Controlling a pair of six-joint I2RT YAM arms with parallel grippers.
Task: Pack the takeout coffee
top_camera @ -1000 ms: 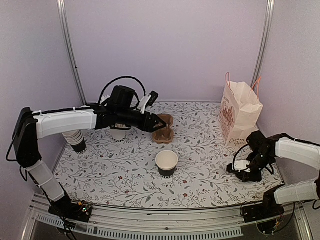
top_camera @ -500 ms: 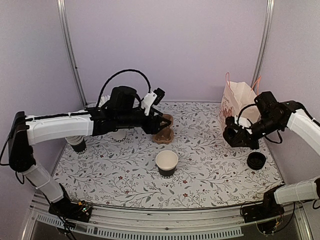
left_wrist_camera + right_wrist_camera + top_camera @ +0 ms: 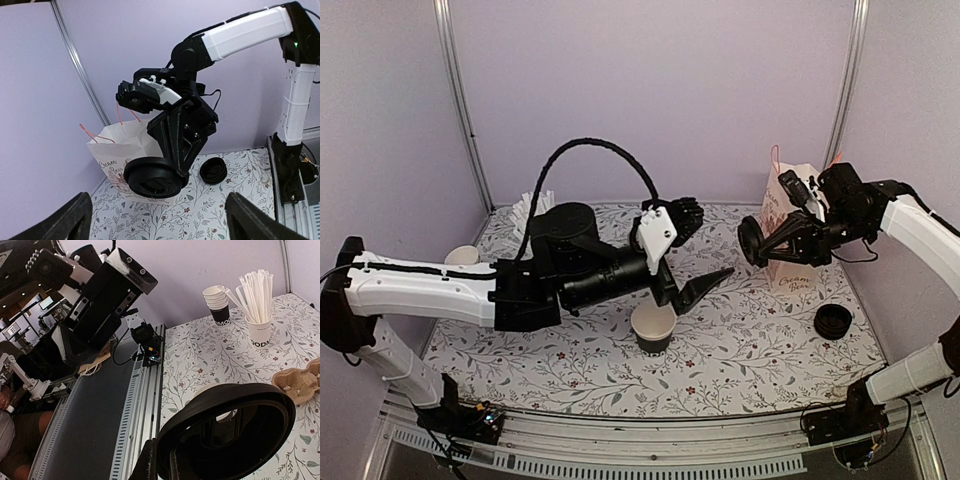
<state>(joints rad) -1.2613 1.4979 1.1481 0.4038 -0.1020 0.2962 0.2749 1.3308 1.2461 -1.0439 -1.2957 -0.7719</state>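
No capped cup shows. A lidless black cup (image 3: 653, 326) with a white inside stands mid-table. My right gripper (image 3: 767, 243) is shut on the rim of a round black lid (image 3: 751, 240) and holds it in the air, right of and above the cup. In the right wrist view the lid (image 3: 230, 435) fills the lower frame, pinched by the gripper (image 3: 162, 460), with the cup's white rim (image 3: 202, 390) behind it. My left gripper (image 3: 697, 252) is open and empty just above and right of the cup. Its view shows its spread fingers (image 3: 50, 220) and the held lid (image 3: 152, 177).
A white paper bag (image 3: 798, 228) stands at the back right, behind the right arm. A low stack of black lids (image 3: 833, 320) lies at the right. The right wrist view shows a straw holder (image 3: 259, 325), stacked cups (image 3: 218, 302) and a brown cup carrier (image 3: 297, 382).
My right gripper rose from the lid stack with one lid and carried it up and left. My left arm swung from the carrier toward the held lid with its jaws now wide.
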